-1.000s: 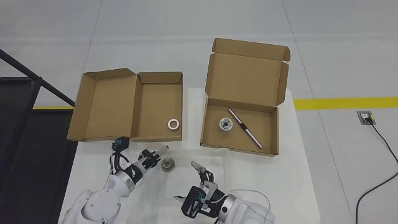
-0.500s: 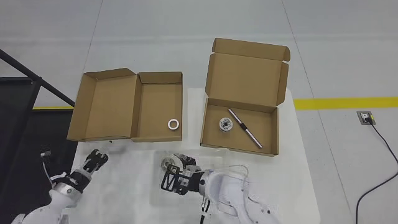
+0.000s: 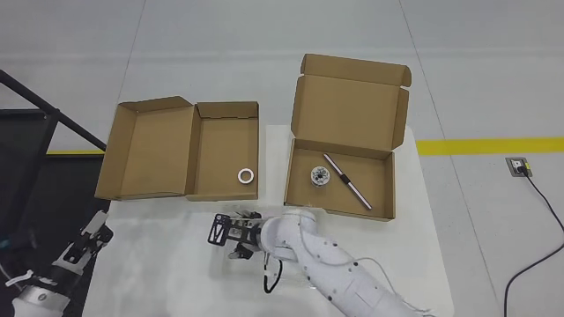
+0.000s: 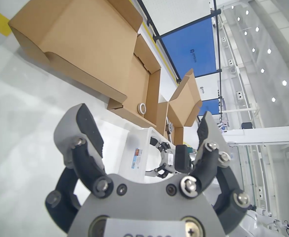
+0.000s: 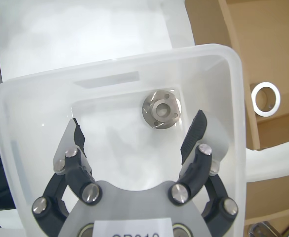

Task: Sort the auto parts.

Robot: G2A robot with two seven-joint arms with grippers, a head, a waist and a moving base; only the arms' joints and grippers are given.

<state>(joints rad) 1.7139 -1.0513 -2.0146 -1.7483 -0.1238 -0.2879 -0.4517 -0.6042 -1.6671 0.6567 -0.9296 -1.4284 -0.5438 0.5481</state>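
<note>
A round metal flange point(image 5: 161, 109) with bolt holes lies on the floor of a clear plastic bin point(image 5: 109, 60). My right gripper point(image 5: 139, 134) hangs open inside the bin, just short of the flange, nothing between its fingers; from above the right gripper point(image 3: 216, 230) is near the table's front middle. My left gripper point(image 4: 144, 117) is open and empty at the table's left edge point(image 3: 95, 229). A silver ring point(image 3: 246, 175) lies in the left cardboard box point(image 3: 220, 141). The right cardboard box point(image 3: 379, 195) holds a metal rod point(image 3: 346, 180) and a small round part point(image 3: 319, 175).
Both boxes stand open with their lids folded back, just behind the bin. The bin's walls point(image 5: 235, 114) close in around my right gripper. White tabletop point(image 3: 159, 246) stretches between the two arms. The ring point(image 5: 265, 99) sits just beyond the bin's wall.
My left arm has pulled back from the flange to the table's left edge. My right arm has swung left into the bin, over the flange.
</note>
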